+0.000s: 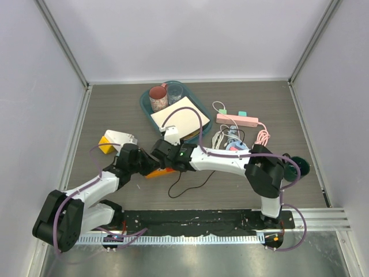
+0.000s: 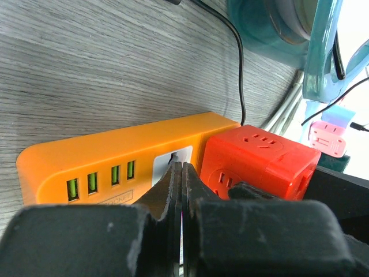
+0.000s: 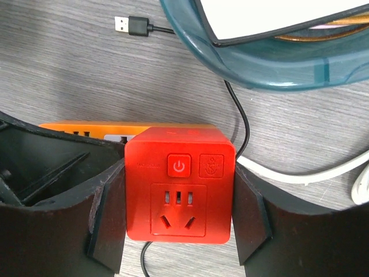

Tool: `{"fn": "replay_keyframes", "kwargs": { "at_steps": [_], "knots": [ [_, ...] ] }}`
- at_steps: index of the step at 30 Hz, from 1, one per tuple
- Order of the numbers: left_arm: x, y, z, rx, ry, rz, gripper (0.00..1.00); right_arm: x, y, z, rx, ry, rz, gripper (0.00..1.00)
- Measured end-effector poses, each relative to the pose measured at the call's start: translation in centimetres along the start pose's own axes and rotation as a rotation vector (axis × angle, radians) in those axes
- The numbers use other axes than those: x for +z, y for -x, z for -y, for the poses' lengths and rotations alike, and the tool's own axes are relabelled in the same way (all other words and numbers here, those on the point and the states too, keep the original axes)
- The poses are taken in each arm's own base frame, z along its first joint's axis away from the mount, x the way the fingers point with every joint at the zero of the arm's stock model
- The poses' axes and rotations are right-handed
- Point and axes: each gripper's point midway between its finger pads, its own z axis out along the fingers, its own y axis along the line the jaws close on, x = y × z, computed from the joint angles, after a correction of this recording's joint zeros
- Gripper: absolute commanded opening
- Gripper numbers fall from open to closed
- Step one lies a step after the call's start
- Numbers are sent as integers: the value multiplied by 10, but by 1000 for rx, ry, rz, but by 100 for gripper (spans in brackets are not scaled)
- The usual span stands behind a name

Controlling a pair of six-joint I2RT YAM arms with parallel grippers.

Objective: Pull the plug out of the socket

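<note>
Right hand (image 3: 179, 222): clamped on two opposite faces of red cube plug (image 3: 180, 173) | Plug: butted against end of orange socket strip (image 2: 104, 164), centre-left of tabletop (image 1: 115, 109), just near of teal tray (image 1: 144, 104) | Left hand (image 2: 180, 176): fingers pressed together, holding nothing, tips at strip's white outlet face.

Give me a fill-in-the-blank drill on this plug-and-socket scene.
1. The right gripper clamps the ____ cube.
2. The cube sits at one end of the ____ strip.
3. The left gripper is ____.
4. The loose black cable ends in a ____ connector.

Missing words: red; orange; shut; USB.
</note>
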Motion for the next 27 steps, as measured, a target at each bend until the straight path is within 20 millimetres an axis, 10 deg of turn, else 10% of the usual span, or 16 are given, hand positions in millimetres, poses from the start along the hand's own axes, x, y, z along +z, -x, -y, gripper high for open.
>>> {"fn": "replay_keyframes", "kwargs": {
  "at_steps": [21,24,27],
  "knots": [
    [1,-1,2,7,7,-6,0,-50,58,-23,126,141,141,1],
    [1,-1,3,15,25,-15,18,-52,59,-16,117,118,149,1],
    [-2,2,12,34,29,-26,63,-58,64,-5,116,107,162,1]
  ]
}}
